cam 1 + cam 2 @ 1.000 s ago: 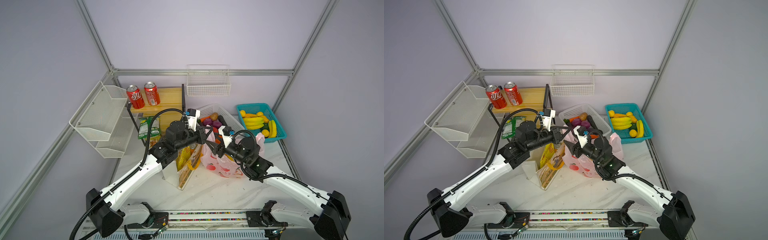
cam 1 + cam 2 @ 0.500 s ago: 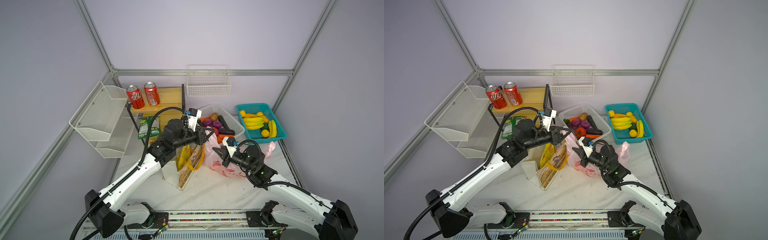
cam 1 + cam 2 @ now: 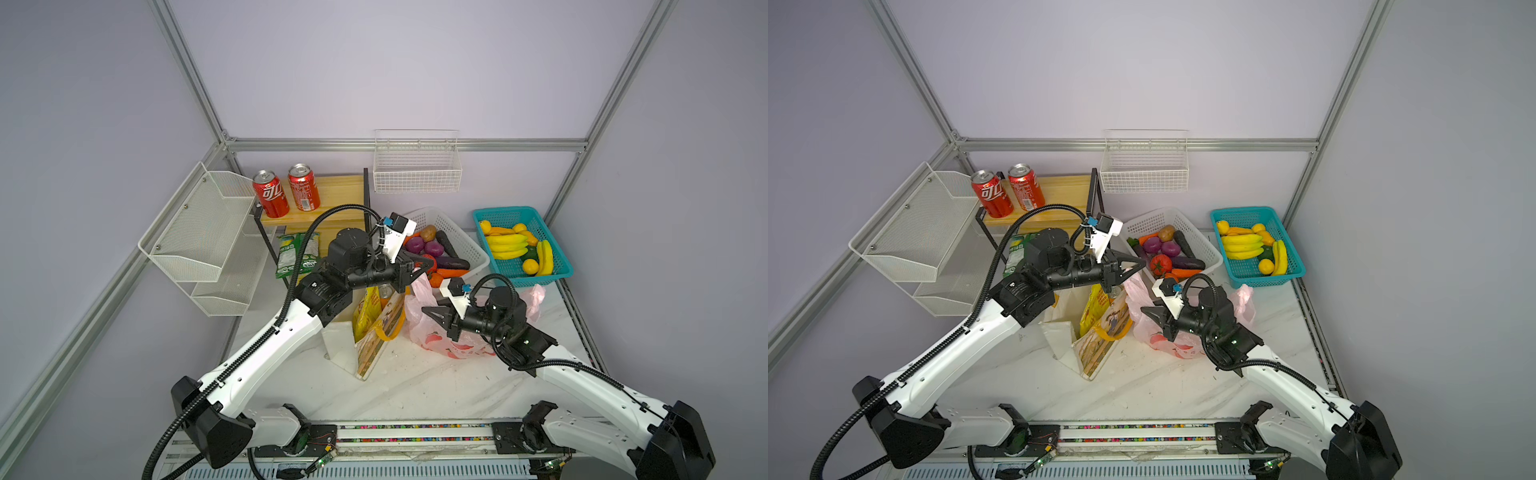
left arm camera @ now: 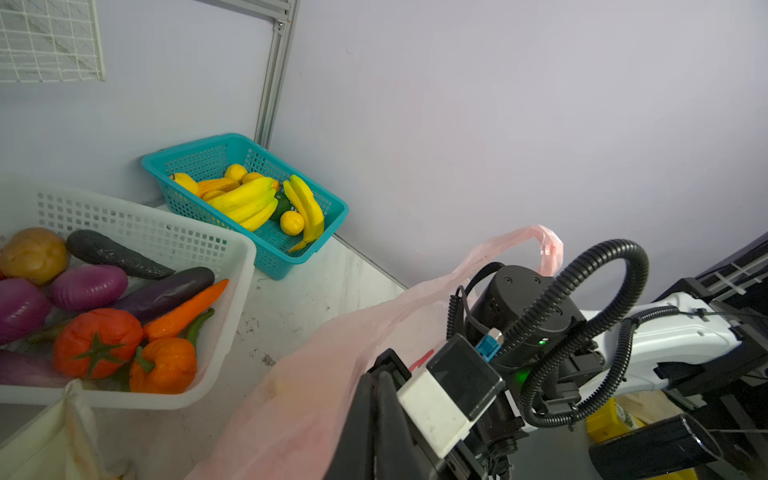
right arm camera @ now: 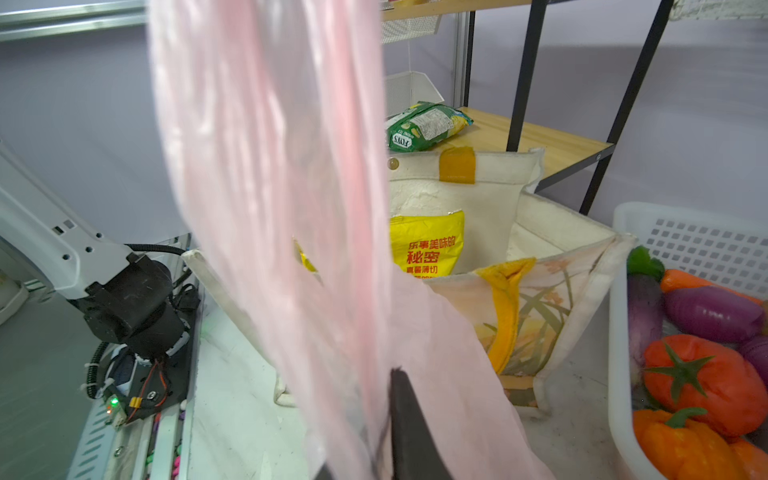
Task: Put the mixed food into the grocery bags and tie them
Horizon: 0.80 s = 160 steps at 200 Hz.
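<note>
The pink plastic bag (image 3: 457, 349) (image 3: 1175, 345) sits on the table right of the cream tote (image 3: 376, 332) (image 5: 478, 187). A yellow crisp packet (image 3: 365, 307) (image 5: 428, 245) stands inside the tote, beside a can top (image 3: 385, 289). My left gripper (image 3: 426, 266) (image 4: 376, 376) hovers above the bag, shut on one pink handle, which stretches up as a taut strip (image 5: 270, 166). My right gripper (image 3: 424, 311) (image 5: 384, 386) is at the bag's left side, jaws nearly together with pink film between them. The film hides one finger. The bag's other handle (image 4: 548, 245) stands loose.
A white basket (image 3: 469, 249) of vegetables and a teal basket (image 3: 561, 274) of bananas stand behind the bag. Two red cans (image 3: 270, 199) are on the wooden shelf (image 3: 336, 195), with a green packet (image 3: 297, 253) below. Wire racks (image 3: 195, 232) hang on the left wall.
My right gripper dropped from beside the left gripper to the bag's left side and closed on the film. The bag sagged lower. The left gripper barely moved.
</note>
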Available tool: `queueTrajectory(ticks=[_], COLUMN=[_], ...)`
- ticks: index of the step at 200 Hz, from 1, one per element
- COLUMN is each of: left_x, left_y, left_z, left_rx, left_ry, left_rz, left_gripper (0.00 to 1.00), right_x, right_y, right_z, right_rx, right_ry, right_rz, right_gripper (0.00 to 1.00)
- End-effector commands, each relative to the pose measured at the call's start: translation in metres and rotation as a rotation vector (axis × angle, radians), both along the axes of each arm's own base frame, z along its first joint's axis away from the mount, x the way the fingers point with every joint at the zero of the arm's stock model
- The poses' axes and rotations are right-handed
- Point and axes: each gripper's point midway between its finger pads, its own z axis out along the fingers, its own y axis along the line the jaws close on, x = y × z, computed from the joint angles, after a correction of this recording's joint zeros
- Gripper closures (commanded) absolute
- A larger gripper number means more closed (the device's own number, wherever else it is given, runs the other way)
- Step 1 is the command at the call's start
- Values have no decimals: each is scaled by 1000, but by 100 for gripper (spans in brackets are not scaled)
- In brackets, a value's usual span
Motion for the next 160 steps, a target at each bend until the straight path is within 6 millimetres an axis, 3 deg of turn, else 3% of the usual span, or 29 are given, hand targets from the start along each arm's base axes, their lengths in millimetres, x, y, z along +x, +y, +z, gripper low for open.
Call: queueTrajectory(ticks=[1, 12, 35, 57, 87, 103, 125, 160], left_x=[0, 0, -1, 2, 8, 9, 10, 9], left_y=[5, 6, 8, 12, 17, 18, 18, 19], left_z=[38, 38, 40, 41, 36, 35, 33, 35], left_rx=[-67, -81, -97, -87, -106, -128, -147, -167], left_ry=[-55, -50, -63, -57, 10, 42, 71, 90], left_rz=[22, 28, 35, 72, 127, 141, 152, 157], left_gripper=[100, 100, 100, 100, 100, 100, 100, 100], right_x=[6, 8, 11, 15, 10, 10, 10, 27], right_y=[-6, -9, -8, -9, -14, -10, 0, 1], right_z=[26, 31, 27, 24, 53, 62, 75, 92], right_rx=[39, 58, 53, 49, 168, 189, 199, 258], right_ry=[-55, -62, -49, -22, -88, -118, -168, -200], right_rz=[-51, -76, -80, -106, -174, -211, -276, -512], right_gripper=[84, 89, 88, 67, 33, 22, 15, 15])
